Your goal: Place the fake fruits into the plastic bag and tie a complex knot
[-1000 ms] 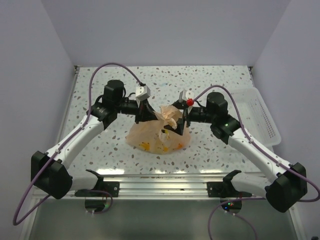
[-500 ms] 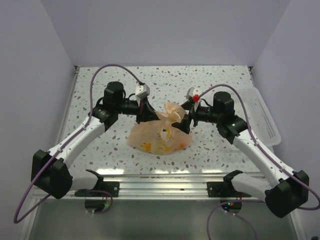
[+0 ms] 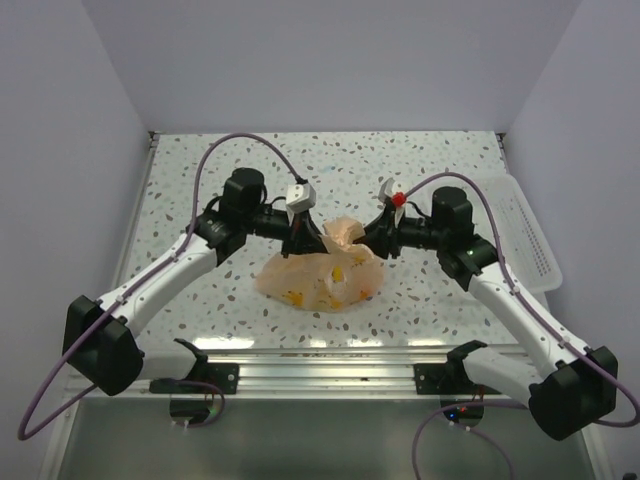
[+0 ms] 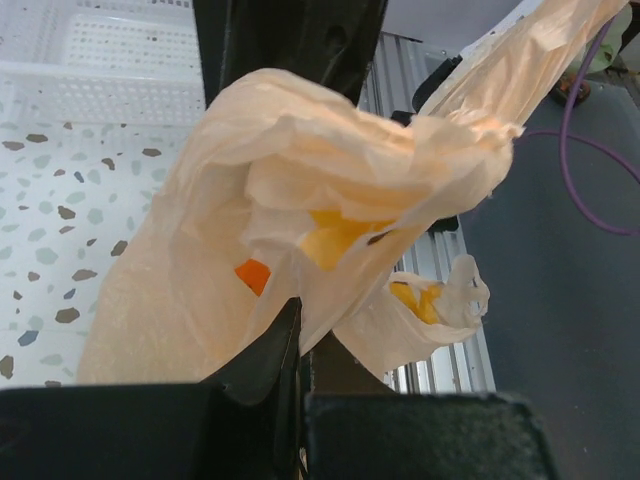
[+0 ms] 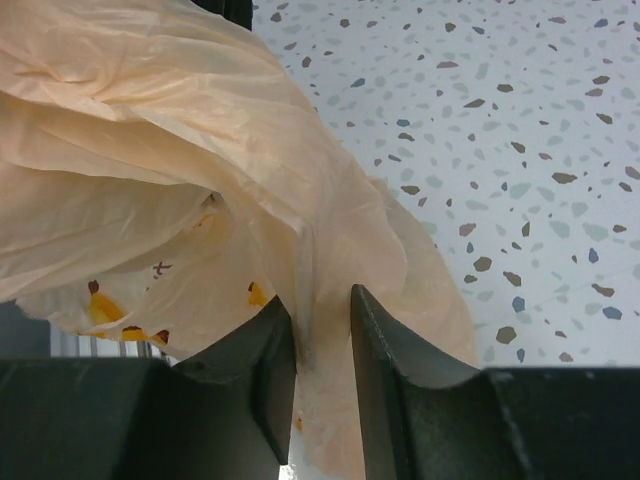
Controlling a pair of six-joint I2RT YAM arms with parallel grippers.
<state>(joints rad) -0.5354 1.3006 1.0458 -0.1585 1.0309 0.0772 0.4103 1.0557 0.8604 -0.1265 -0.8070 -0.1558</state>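
Note:
The peach-orange plastic bag (image 3: pixel 318 275) lies on the speckled table between both arms, its top bunched up (image 3: pixel 345 232). Fake fruits show through the film as yellow pieces (image 3: pixel 296 295) and, in the left wrist view, a yellow piece (image 4: pixel 335 235) and an orange piece (image 4: pixel 252 275). My left gripper (image 3: pixel 305 236) is at the bag's upper left, and its jaws (image 4: pixel 305 325) are shut on a pinch of bag film. My right gripper (image 3: pixel 372 240) is at the bag's upper right. Its jaws (image 5: pixel 322 300) stand a narrow gap apart with a fold of the bag between them. No finished knot shows.
A white perforated tray (image 3: pixel 525 235) sits at the table's right edge, and it also shows in the left wrist view (image 4: pixel 100 60). A metal rail (image 3: pixel 320 370) runs along the near edge between the arm bases. Purple cables loop above both arms.
The right gripper's jaws have narrowed from wide open onto a fold of the bag. The left gripper has shifted right towards the bag's bunched top, still holding film.

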